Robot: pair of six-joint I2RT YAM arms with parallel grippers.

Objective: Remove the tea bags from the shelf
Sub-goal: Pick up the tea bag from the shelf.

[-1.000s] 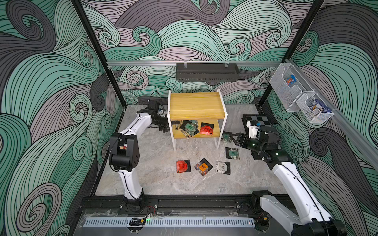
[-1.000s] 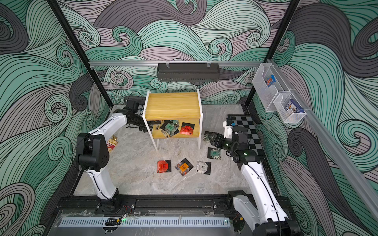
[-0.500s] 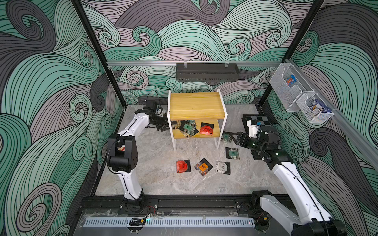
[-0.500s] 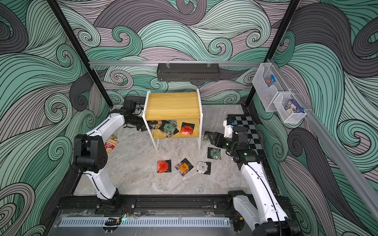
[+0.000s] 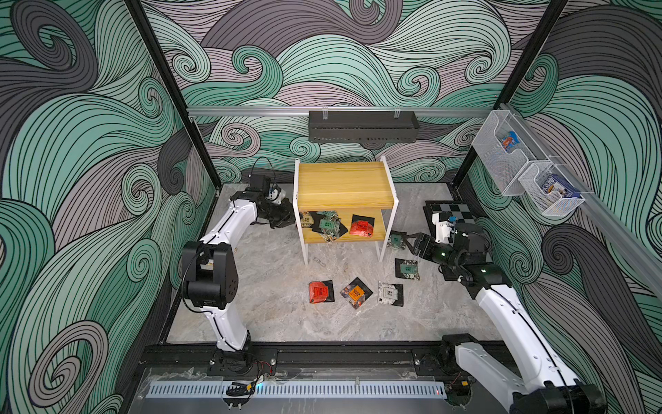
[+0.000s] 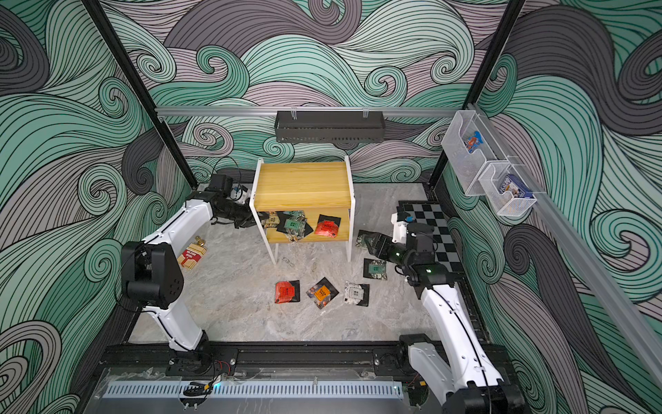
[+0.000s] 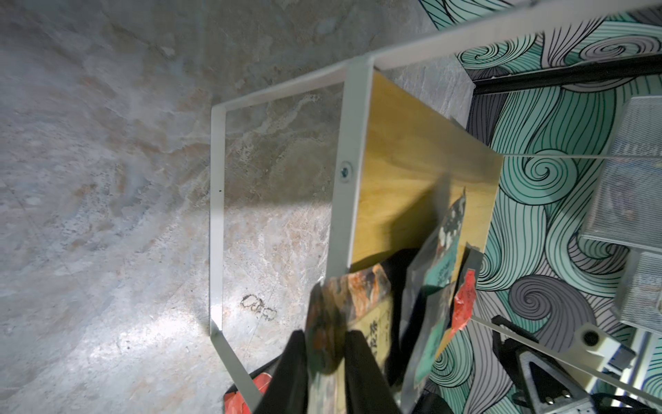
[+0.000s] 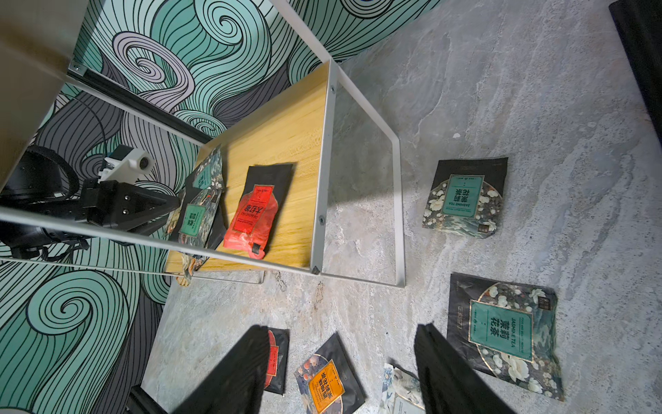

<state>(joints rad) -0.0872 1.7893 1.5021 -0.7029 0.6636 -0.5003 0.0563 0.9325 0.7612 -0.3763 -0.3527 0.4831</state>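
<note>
Currently seeing four tea bags [image 5: 361, 226] on shelf [image 5: 344, 182], five more on surface [image 5: 279, 286], left pincer [image 7: 326, 335] pinching yellow tea bag [image 7: 358, 297], right pincer [image 8: 342, 328] spread.

Walls [image 5: 358, 53] printed with teal, grey and mauve wave swirls enclose the space in both top views. Black posts [image 5: 168, 89] stand in the back corners, joined by a silver rail [image 5: 250, 111]. A long black tray [image 5: 361, 125] hangs at upper centre, and clear bins [image 5: 501, 154] hang at the upper right. The floor [image 5: 279, 315] is pale grey marbled stone, with a checkered mat [image 6: 442, 236] at its right edge.
</note>
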